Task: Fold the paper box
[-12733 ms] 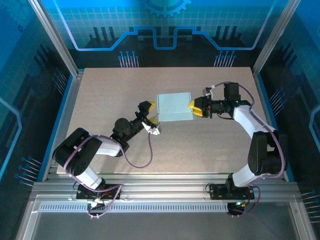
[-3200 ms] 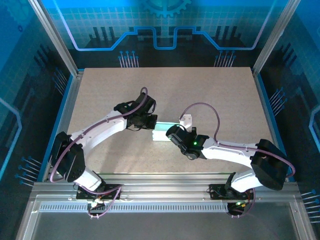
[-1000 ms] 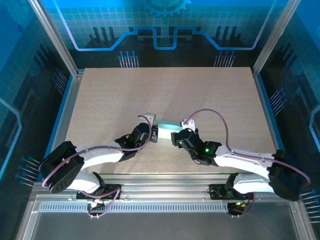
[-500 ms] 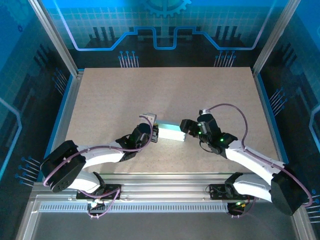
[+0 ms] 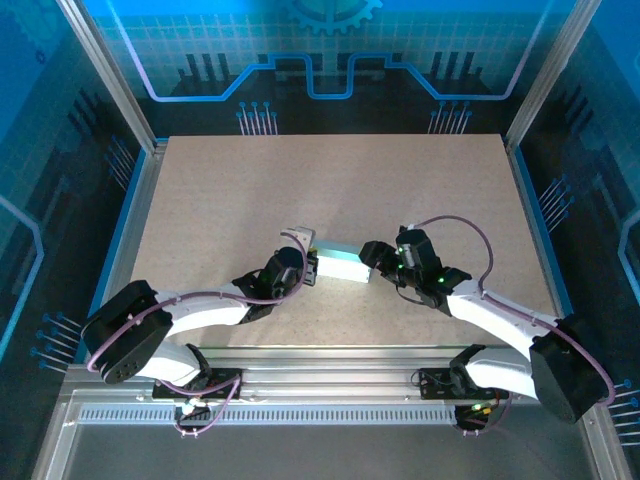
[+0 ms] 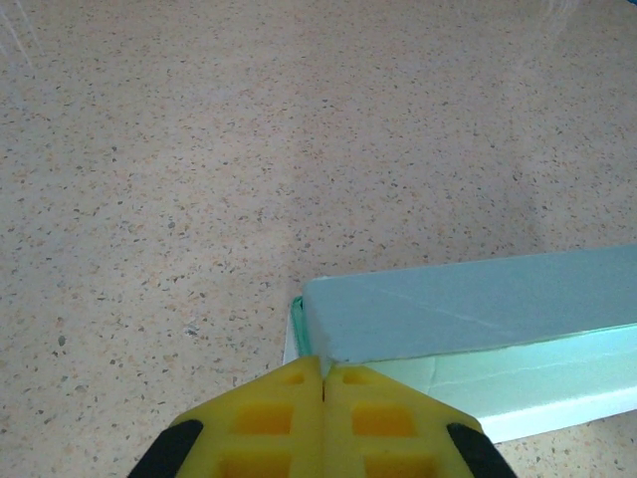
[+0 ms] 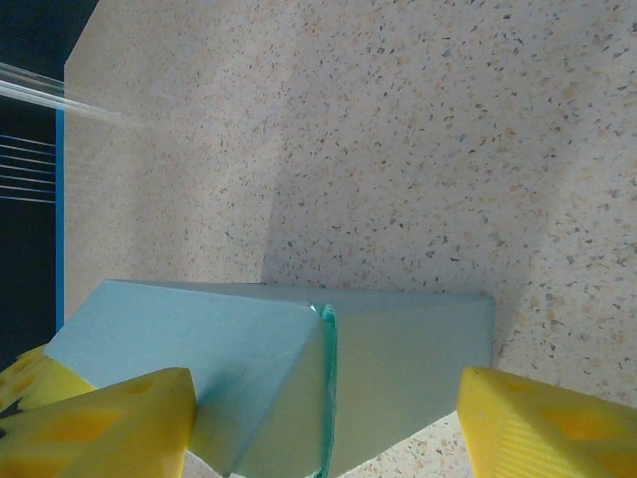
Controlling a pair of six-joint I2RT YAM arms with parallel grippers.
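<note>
**Item: box, mid-fold, on table.**

**Left gripper** (image 5: 313, 266): low over the table, at the box's left end. Pads (image 6: 269, 418) of yellow waffle-moulded foam were pressed flat together, seemingly nipping the thin card edge at that end. It had kept this place over the last second.

**Box** (image 5: 343, 265): centre of the table (image 5: 220, 190), between the two grippers, lying crosswise. Pale mint card, matt and smooth. Seconds before it had been a flat square sheet; it was now a narrow, long, closed form with sharp folded edges. The left wrist view (image 6: 468, 309) showed a flat top face with a faint diagonal crease and a lighter lower face stepping out below it. The right wrist view (image 7: 249, 358) showed two panels meeting at a darker green seam (image 7: 326, 378), the joint slightly raised.

**Right gripper** (image 5: 372, 257): at the box's right end. A second ago this arm lay low with its wrist over the box; it had since swung round to the right and drawn in. Its fingers (image 7: 109, 418) stood wide, one to each side of the box end, gripping nothing.

**Table**: beige, dark-speckled, hard and level (image 6: 199, 149).

**Assessment**: the body looked formed. With the left end pinned and the right jaws astride the other, closing or pressing the right end seemed the step in hand.
</note>
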